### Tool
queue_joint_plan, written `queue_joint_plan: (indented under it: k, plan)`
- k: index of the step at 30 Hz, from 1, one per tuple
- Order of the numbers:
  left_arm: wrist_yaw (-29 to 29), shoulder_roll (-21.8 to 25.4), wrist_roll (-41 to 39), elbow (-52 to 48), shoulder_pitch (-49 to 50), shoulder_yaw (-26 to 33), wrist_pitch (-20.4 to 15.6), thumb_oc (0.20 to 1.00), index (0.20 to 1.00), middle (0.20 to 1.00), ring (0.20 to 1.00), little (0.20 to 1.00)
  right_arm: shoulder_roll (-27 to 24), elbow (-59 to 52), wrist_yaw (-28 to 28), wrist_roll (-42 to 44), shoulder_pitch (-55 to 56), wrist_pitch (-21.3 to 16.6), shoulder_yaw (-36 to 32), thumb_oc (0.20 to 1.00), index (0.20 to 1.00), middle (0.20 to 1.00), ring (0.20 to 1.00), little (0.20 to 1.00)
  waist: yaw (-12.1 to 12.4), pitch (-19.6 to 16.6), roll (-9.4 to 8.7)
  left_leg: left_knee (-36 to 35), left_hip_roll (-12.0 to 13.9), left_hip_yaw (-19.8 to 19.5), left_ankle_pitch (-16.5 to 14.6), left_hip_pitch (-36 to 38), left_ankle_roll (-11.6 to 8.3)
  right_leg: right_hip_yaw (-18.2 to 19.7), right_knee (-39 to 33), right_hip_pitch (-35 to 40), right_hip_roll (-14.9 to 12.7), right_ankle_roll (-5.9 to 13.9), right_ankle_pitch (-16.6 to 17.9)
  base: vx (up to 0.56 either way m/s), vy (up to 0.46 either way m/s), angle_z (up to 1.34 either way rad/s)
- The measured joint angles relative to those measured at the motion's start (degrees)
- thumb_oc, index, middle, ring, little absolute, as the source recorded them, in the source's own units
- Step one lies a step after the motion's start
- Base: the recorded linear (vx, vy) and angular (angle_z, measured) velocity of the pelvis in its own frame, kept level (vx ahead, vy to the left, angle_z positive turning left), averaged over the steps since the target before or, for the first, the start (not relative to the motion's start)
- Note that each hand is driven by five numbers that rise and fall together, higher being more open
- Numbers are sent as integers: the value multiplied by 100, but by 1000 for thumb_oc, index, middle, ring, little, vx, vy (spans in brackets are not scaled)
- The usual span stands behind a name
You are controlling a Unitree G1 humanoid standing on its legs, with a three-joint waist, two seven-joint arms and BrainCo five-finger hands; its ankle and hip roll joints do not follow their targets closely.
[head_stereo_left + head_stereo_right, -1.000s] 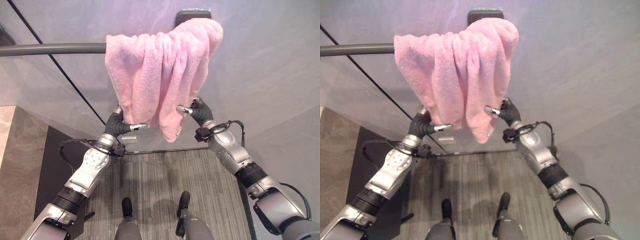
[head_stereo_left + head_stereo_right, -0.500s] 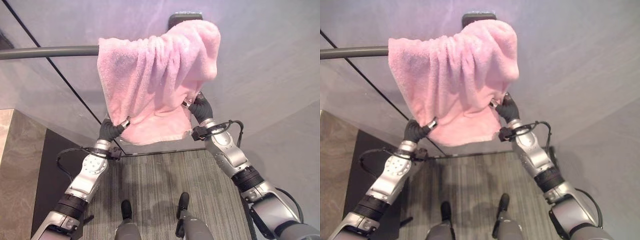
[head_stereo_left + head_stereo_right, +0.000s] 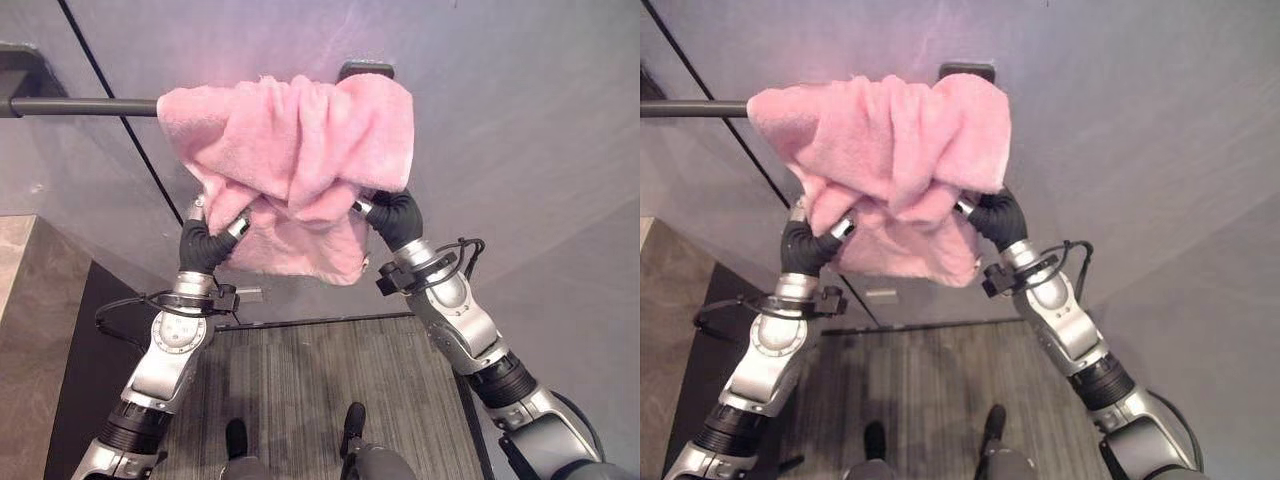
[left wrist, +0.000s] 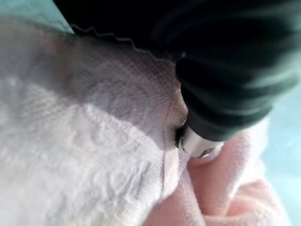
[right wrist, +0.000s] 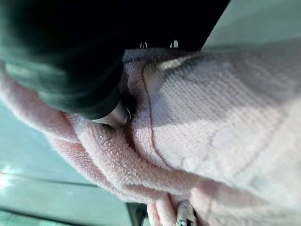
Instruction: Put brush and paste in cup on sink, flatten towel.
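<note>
- The grey ribbed floor mat (image 3: 330, 370) is seen nearest, at 6 o'clock, below both arms; should the cloth be released without support, it is judged that it would drop there.
- The left hand (image 3: 205, 240) is seen at 9 o'clock from the picture's centre, raised into the lower edge of the pink fluffy terry towel (image 3: 290, 150). Its fingertips are buried in the folds, and they are pinched on the cloth.
- The right hand (image 3: 390, 215) is seen at 3 o'clock, likewise pushed up under the towel's lower right corner. Its fingers are hidden by pile in the right wrist view, but they too are pinched on the cloth.
- The towel is hung over the dark grey round metal rail (image 3: 85, 106) at 12 o'clock, bunched and gathered upward, its lower part crumpled between the hands, not flat.
- The risk is judged to lie in the bunching: if the cloth is lifted further, it could be carried over the rail and slid off.
- If the two hands are drawn apart unevenly, the towel could be dragged along the rail toward the dark wall bracket (image 3: 365, 69) and left lopsided.
- Loose pile could also be snagged on the fingertips.
</note>
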Motion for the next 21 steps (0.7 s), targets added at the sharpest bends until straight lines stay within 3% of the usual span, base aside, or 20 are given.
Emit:
queue_joint_plan:
  k: [9, 12, 14, 17, 20, 21]
  plan:
    - [336, -140, 309, -170, 779, 577, -88, 200, 200, 200, 200, 200, 22, 64, -19, -176, -119, 73, 383, 235, 235, 235, 235, 235, 281, -81, 19, 0, 7, -15, 14, -11, -17, -30, -1, 11, 0, -5, -4, -4, 3, 1]
    - [507, -142, 449, -164, 949, 704, -135, 200, 200, 200, 200, 200, 90, 241, -30, -180, -181, 84, 451, 244, 244, 244, 244, 244, 369, -82, 21, 0, 6, -36, 15, -21, -19, -61, -1, 20, -5, -7, -8, -4, 8, 4]
    - [561, -141, 463, -151, 999, 839, -141, 200, 200, 200, 200, 200, 130, 304, -55, -269, -239, 101, 450, 316, 316, 316, 316, 316, 446, -80, 26, 0, 6, -109, 17, -42, -22, -129, -1, 29, -10, -6, -13, -5, 17, 11]
    - [696, -169, 459, -93, 1010, 853, -191, 200, 200, 200, 200, 200, 183, 474, -65, -274, -307, 103, 457, 294, 294, 294, 294, 294, 488, -84, 35, 1, 6, -182, 32, -90, -21, -180, -1, 37, -12, 3, -26, 7, 4, 13]
    - [992, -492, 440, 530, 997, 832, -246, 200, 200, 200, 200, 200, 429, 975, -128, -269, -311, 105, 578, 347, 347, 347, 347, 347, 506, -92, 55, 1, -8, -179, 32, -90, -21, -178, -1, 31, -22, 6, -28, 0, 0, 0]
    - [1124, -617, 433, 1095, 874, 702, -234, 200, 200, 200, 200, 200, 543, 1347, -149, -268, -307, 111, 722, 325, 325, 325, 325, 325, 505, -96, 69, 1, -9, -178, 33, -86, -20, -177, -1, 32, -22, 6, -28, 0, 0, 0]
